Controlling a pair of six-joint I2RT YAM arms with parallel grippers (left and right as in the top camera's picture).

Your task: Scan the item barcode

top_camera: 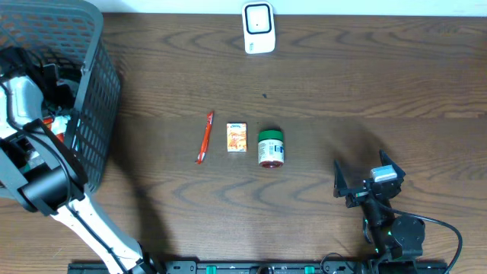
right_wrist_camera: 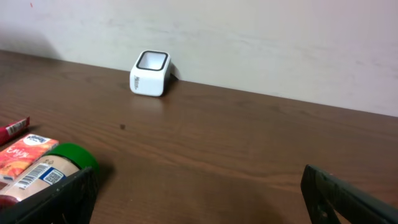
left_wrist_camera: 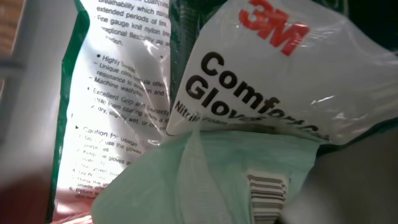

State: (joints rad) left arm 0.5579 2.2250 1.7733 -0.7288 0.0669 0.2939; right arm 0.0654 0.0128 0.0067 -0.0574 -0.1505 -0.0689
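- One scanner (top_camera: 258, 28): a small white block with a dark window, standing upright at the far edge of the bench (top_camera: 342, 84), well apart from everything else.
- Three loose things lie in a row mid-bench. There is one red stick pack (top_camera: 205, 138), one small orange carton (top_camera: 237, 138) just beside it, and one green-lidded jar (top_camera: 270, 148) on its side, near the carton.
- One grey mesh basket (top_camera: 95, 91) sits at the bench's far left corner. My left arm (top_camera: 27, 95) reaches down into it. From above I can make out only dark shapes and a bit of red through the mesh.
- One gloves packet (left_wrist_camera: 273, 81), clear plastic printed "3M Comfort Gloves", fills my left wrist view, crumpled, with pale green material showing through it. Its barcode (left_wrist_camera: 267, 193) shows low in that view, facing the camera.
- My left end effector's fingers appear in no view, so I cannot tell whether they are spread or pinching the packet.
- My right end effector (top_camera: 365, 181) hangs over the near right of the bench, fingers spread wide, holding nothing and well apart from the jar.
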